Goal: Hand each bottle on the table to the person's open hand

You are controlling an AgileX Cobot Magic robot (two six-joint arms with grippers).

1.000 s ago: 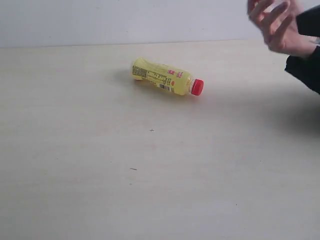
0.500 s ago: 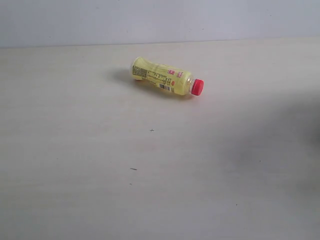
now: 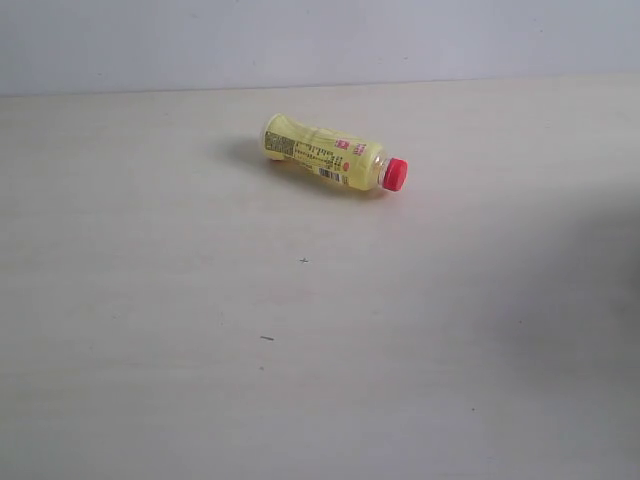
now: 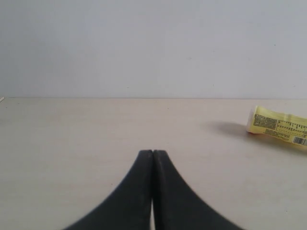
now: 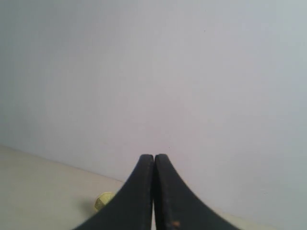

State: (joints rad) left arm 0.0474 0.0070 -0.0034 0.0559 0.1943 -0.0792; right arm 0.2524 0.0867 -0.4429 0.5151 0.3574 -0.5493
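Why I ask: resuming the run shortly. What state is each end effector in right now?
Left end effector: closed, holding nothing.
Right end effector: closed, holding nothing.

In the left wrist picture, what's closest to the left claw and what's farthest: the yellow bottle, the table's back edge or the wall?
From the left claw, which is shut:
1. Yellow bottle: lying down, ahead and off to one side.
2. Table's back edge: straight ahead, past the bottle.
3. Wall: behind that edge; whether there is a gap between them cannot be told.
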